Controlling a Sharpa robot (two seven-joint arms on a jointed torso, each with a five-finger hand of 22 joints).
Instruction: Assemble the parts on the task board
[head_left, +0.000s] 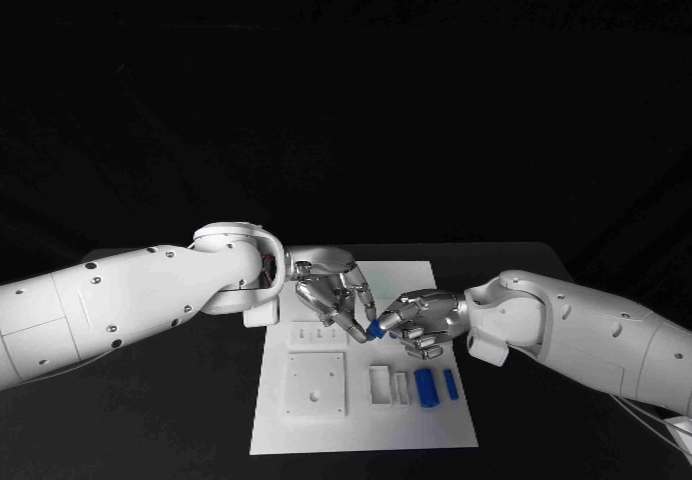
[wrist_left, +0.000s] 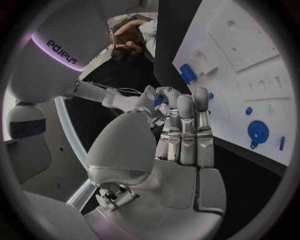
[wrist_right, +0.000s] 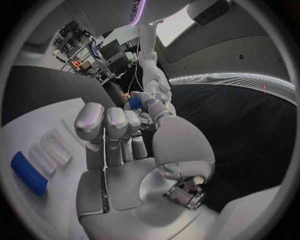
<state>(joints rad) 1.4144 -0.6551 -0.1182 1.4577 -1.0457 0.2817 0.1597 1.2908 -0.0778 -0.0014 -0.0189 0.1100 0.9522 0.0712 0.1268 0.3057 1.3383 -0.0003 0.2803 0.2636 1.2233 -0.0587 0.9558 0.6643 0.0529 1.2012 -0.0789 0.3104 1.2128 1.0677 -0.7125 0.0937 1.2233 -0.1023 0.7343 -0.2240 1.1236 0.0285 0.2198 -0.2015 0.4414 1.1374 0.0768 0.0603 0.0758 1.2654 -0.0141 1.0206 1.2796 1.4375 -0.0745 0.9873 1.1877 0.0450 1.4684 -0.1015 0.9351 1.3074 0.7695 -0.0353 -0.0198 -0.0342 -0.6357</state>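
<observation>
Both hands meet over the task board, a small blue part between their fingertips.

Nearest, two blue parts (head_left: 426, 386) lie on the task board (head_left: 361, 425), just below the right hand (head_left: 421, 322), whose curled fingers pinch the small blue part (head_left: 375, 327). The left hand (head_left: 329, 287), beyond, touches it with straightened, close-set fingers; whether it grips, I cannot tell.

Black table (head_left: 173, 400), black backdrop behind it, cluttered shelves or workbenches (wrist_right: 84, 47) in the room beyond
</observation>
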